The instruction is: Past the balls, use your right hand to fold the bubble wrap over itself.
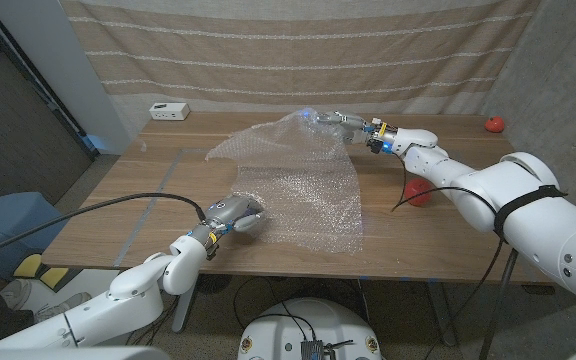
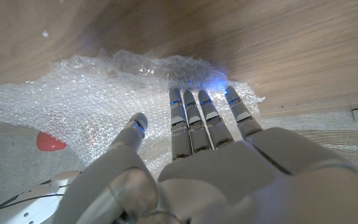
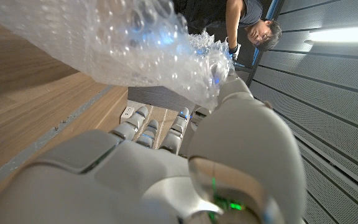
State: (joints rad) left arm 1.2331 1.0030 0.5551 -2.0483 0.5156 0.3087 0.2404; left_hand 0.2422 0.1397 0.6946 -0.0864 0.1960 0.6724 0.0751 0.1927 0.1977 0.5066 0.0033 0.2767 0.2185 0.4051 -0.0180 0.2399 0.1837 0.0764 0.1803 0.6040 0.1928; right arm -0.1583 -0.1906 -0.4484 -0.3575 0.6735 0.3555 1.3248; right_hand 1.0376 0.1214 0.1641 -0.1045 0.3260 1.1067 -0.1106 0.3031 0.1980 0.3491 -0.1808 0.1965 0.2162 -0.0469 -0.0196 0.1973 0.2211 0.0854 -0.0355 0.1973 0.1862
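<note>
Your left hand (image 1: pixel 236 218) presses the near edge of the bubble wrap (image 1: pixel 303 185) to the table (image 1: pixel 168 150), fingers spread, while your right hand (image 1: pixel 343 123) pinches the lifted far edge, so the fold is only begun.

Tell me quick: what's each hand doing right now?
Left hand: open, fingers spread, pressing the near edge of the bubble wrap onto the table.
Right hand: gripping the bubble wrap's far edge, lifted off the table.
</note>
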